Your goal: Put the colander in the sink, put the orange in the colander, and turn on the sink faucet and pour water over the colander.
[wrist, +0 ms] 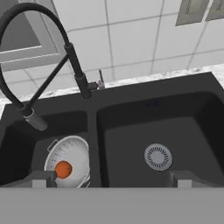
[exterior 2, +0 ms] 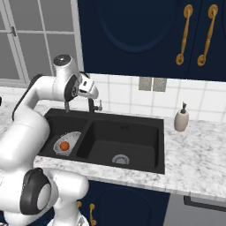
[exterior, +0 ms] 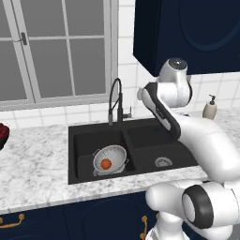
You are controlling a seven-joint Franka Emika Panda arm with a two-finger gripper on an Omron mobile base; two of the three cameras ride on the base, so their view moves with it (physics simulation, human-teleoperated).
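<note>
You have the colander [exterior: 110,160] seated in the sink's [exterior: 140,136] left basin with the orange [exterior: 106,163] inside it, beneath the faucet [exterior: 115,101] spout at its 12 o'clock to catch water, while your claw [exterior 2: 90,89] hangs released, empty, near the lever.

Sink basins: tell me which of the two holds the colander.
The basin under the faucet's spout, left in all three views. The colander sits in it with the orange inside; the other basin shows its bare round silver drain.
</note>
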